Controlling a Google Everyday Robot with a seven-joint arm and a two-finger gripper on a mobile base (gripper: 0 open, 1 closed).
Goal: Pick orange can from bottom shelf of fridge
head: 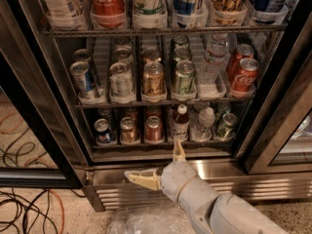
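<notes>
Gripper (152, 158), cream tapered fingers splayed wide and empty, hangs before the fridge's (271, 112) ribbed steel base (253, 185). Orange can (128, 130), a dull cylinder, stands on the wire bottom shelf (146, 147) between a blue can (103, 131) and a red can (154, 129).

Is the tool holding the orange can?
No, the open tool is below the bottom shelf, and the orange can stands there untouched.

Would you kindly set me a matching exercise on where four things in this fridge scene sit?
1 orange can
2 blue can
3 green can
4 end effector

A leftmost on the bottom shelf
B rightmost on that shelf
C open, below the shelf, in front of the steel base
D just left of the red can

Pairs: 1-D, 2-A, 3-B, 4-C
</notes>
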